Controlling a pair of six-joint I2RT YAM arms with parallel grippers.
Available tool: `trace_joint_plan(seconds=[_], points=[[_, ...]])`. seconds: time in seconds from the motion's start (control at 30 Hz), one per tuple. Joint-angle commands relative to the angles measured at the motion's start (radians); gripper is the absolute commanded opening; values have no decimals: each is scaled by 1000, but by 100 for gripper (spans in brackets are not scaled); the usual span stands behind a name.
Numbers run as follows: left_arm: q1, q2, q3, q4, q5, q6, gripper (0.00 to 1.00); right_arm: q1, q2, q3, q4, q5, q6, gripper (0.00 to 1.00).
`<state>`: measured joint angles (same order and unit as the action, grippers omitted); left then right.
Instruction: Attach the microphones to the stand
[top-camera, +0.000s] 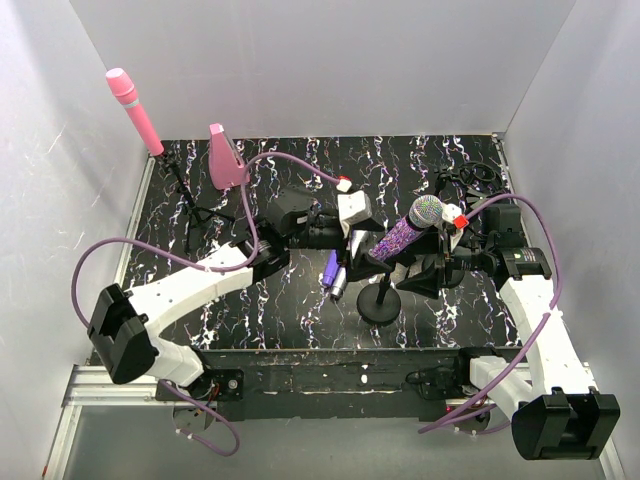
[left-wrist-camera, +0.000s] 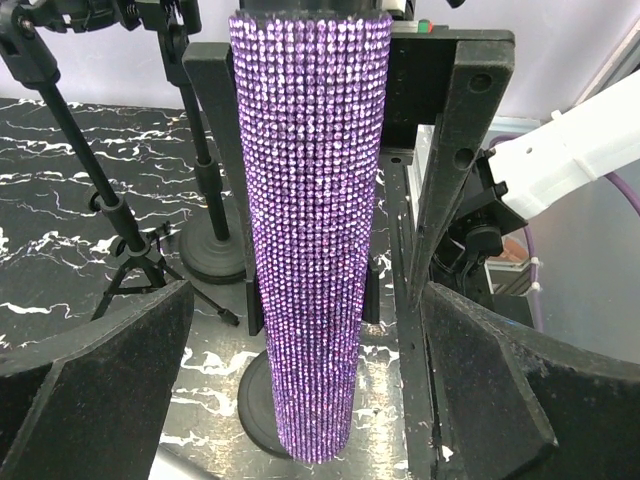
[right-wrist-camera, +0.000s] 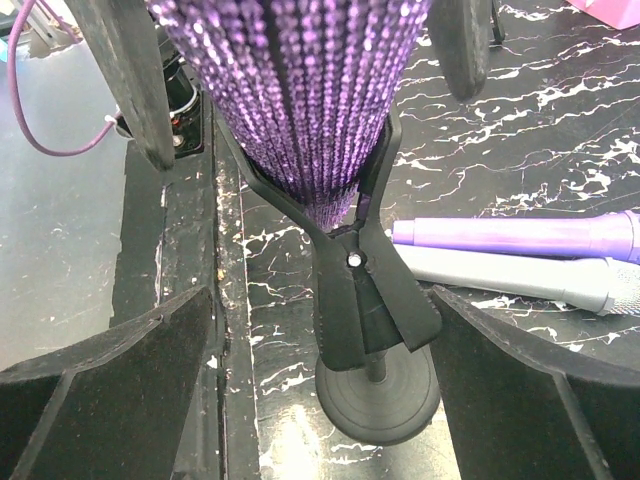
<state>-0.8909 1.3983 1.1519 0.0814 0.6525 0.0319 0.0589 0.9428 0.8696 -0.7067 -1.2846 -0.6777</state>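
Straddling the glittery purple microphone (left-wrist-camera: 310, 230) with left gripper (left-wrist-camera: 308, 295) and right gripper (right-wrist-camera: 322, 300) both spread wide; upright between fingers (left-wrist-camera: 100, 390), tail in clip (right-wrist-camera: 375, 320).

— Where were the arms?
— Both reached toward the glitter mic (top-camera: 405, 236): the left arm (top-camera: 200, 285) from its left in the top view, the right arm (top-camera: 540, 320) from its right.
— And the grippers?
— The left gripper (top-camera: 360, 250) was spread wide around the mic's shaft, its fingers (left-wrist-camera: 100, 385) not touching it. The right gripper (top-camera: 432, 268) was spread wide too, straddling just below the mic's lower end.
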Motion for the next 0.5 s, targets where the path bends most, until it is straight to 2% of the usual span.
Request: trace_joint_plan(seconds=[0.0,0.07,0.27,0.4,0.47], points=[[-28,16,11,41,-48,8,98,-5,-10,23,19,-27,13,94],[-40,24,8,46,-82,-4,98,-7,-9,23,23,-28,15,94],[-59,41,6,54,-137,-16,83,-8,-9,22,19,-30,17,94],[-59,39,11,51,-143,-20,67,-10,-10,20,19,-30,17,94],[-60,38,12,46,-142,-23,54,-10,-12,22,19,-30,17,94]])
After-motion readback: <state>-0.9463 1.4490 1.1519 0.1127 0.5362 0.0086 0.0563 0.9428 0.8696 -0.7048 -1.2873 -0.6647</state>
